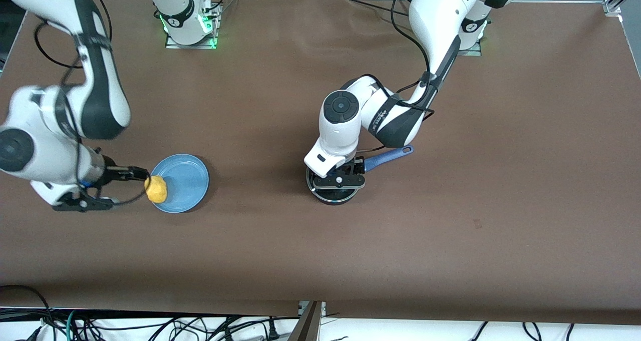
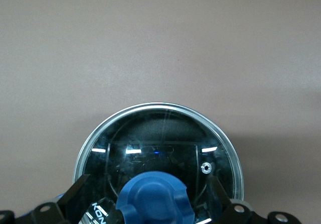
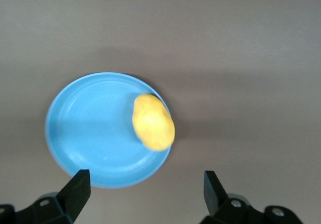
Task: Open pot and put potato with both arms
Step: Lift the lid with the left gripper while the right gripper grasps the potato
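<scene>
Front view. The pot (image 1: 334,188) stands near the middle of the bench (image 1: 450,206), its blue handle (image 1: 388,157) pointing toward the left arm's end. The left gripper (image 1: 339,180) sits directly over the pot, and the lid is in place. Toward the right arm's end, the potato (image 1: 156,189) lies at the rim of a light-blue plate (image 1: 188,181); the right gripper (image 1: 132,173) hangs beside it.

Left wrist view. The glass lid (image 2: 160,148) covers the pot. The left gripper (image 2: 149,196) is spread wide, one finger on each side of the blue knob (image 2: 153,199), not closed on it.

Right wrist view. The right gripper (image 3: 146,188) is wide open above the plate (image 3: 90,128), holding nothing. The potato (image 3: 153,122) rests on the plate's edge.

Progress. Judged from these views, nothing is completed: the lid must be gripped and lifted, the potato picked up, carried over and dropped into the pot.
</scene>
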`<move>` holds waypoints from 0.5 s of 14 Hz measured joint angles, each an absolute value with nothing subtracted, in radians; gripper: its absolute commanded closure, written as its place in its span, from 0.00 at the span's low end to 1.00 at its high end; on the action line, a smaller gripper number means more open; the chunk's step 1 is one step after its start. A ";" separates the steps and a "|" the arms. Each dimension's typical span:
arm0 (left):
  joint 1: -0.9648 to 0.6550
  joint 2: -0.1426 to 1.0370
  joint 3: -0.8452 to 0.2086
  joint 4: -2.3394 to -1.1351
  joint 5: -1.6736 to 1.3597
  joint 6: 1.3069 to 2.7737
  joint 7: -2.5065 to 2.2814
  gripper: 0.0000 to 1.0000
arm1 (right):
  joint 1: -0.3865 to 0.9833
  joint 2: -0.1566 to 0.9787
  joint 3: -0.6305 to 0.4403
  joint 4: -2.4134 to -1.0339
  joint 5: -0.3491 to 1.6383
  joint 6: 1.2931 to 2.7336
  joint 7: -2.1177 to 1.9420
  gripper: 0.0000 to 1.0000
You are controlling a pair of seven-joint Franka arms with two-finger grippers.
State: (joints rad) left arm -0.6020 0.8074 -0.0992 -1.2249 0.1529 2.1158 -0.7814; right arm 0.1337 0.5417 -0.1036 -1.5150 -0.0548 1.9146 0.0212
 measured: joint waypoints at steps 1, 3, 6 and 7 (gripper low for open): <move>-0.602 0.808 -0.099 -1.226 0.153 2.115 -0.779 0.00 | 0.134 0.580 -0.104 -1.516 -0.055 1.943 0.021 0.00; -0.604 0.810 -0.101 -1.231 0.153 2.115 -0.777 0.00 | 0.134 0.640 -0.104 -1.516 -0.056 1.969 0.016 0.00; -0.607 0.812 -0.102 -1.233 0.153 2.115 -0.776 0.18 | 0.132 0.685 -0.105 -1.522 -0.056 1.974 -0.007 0.00; -0.607 0.812 -0.102 -1.233 0.153 2.115 -0.776 0.23 | 0.131 0.694 -0.106 -1.524 -0.056 1.978 -0.010 0.00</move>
State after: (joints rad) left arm -0.6071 0.8117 -0.1016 -1.2332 0.1529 2.1153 -0.7763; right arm 0.1313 0.6945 -0.1055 -1.5243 -0.0561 1.9781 -0.0101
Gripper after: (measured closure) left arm 0.044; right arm 0.000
